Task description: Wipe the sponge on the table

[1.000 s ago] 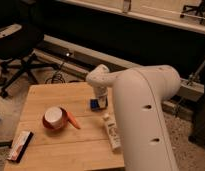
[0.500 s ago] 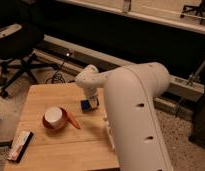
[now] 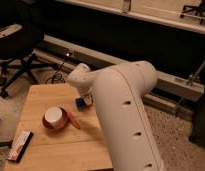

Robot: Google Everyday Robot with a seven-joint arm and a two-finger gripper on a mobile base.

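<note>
The small dark blue sponge (image 3: 81, 103) rests on the light wooden table (image 3: 41, 97) near the middle of its far part. My gripper (image 3: 85, 99) comes down from the white wrist (image 3: 79, 78) and is shut on the sponge, pressing it on the tabletop. The broad white arm (image 3: 127, 115) fills the foreground and hides the table's right side.
A white cup on a red saucer (image 3: 55, 116) stands left of the sponge, with an orange carrot-like piece (image 3: 74, 120) beside it. A flat packet (image 3: 20, 145) lies at the front left edge. An office chair (image 3: 18, 55) and cables (image 3: 57, 76) sit beyond the table.
The gripper and the sponge have slid left across the table, closer to the cup. The arm has swung over with them and covers more of the right side.
</note>
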